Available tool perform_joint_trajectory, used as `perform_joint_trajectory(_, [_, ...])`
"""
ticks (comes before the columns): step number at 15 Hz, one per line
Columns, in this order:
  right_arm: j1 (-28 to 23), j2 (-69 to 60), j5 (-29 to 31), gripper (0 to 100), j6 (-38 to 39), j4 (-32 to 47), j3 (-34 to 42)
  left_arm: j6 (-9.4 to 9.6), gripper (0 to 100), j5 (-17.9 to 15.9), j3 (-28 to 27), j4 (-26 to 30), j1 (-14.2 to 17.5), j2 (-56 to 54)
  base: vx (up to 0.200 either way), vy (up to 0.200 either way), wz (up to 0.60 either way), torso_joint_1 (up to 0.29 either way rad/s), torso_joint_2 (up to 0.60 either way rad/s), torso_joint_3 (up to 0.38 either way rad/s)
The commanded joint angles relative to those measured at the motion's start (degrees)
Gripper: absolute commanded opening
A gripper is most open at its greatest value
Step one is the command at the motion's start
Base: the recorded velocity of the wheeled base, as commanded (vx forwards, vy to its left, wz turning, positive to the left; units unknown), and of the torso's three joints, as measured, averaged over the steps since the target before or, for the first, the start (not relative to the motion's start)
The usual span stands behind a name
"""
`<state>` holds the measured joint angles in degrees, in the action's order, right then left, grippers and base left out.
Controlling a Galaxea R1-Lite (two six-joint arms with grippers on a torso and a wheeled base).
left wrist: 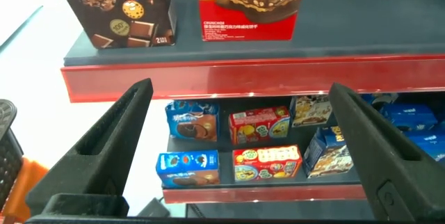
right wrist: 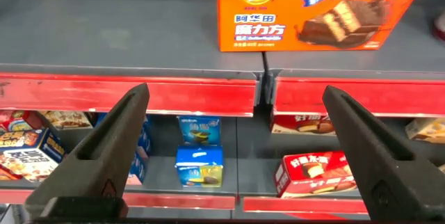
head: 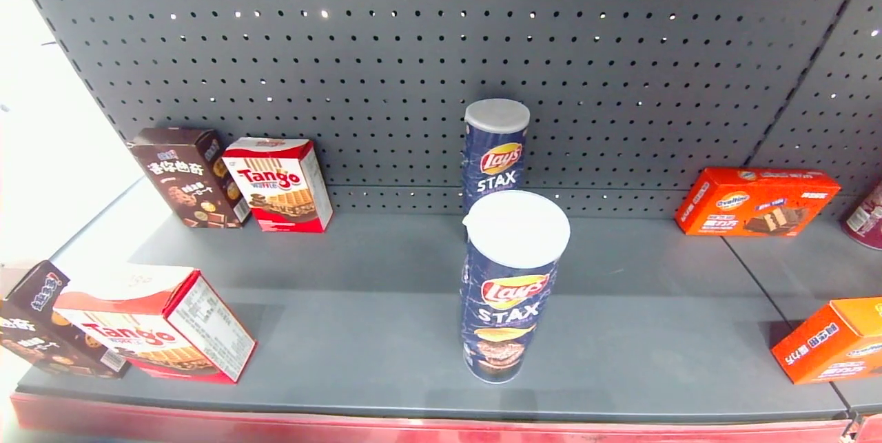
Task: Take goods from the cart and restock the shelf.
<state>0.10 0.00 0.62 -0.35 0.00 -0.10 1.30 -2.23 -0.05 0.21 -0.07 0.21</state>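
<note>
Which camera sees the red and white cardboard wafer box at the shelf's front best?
The head view: the red and white cardboard wafer box shows whole there, top, front and side. The left wrist view catches just its lower front face. The right wrist view faces an orange cardboard box instead.

Matte black wedge-shaped plastic fingers (left wrist: 104, 154) are seen on the left gripper (left wrist: 240, 88), each cut with a recessed slot; the same black pair is shown on the right gripper (right wrist: 236, 90).
</note>
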Motion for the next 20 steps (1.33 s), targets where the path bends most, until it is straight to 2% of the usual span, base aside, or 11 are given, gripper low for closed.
perform_joint_trajectory(1, [0.0, 0.1, 0.0, 100, -0.1, 0.0, 0.0, 0.01, 100, -0.1, 0.0, 0.0, 0.0, 0.1, 0.000, 0.000, 0.00, 0.000, 0.00, 0.000])
perform_joint_trajectory(7, [0.0, 0.1, 0.1, 100, 0.0, 0.0, 0.0, -0.60, 100, 0.3, 0.0, 0.0, 0.0, 0.1, 0.000, 0.000, 0.00, 0.000, 0.00, 0.000])
perform_joint_trajectory(20, [0.0, 0.1, 0.1, 100, 0.0, 0.0, 0.0, -0.51, 100, 0.2, 0.0, 0.0, 0.0, 0.1, -0.015, 0.000, 0.00, 0.000, 0.00, 0.000])
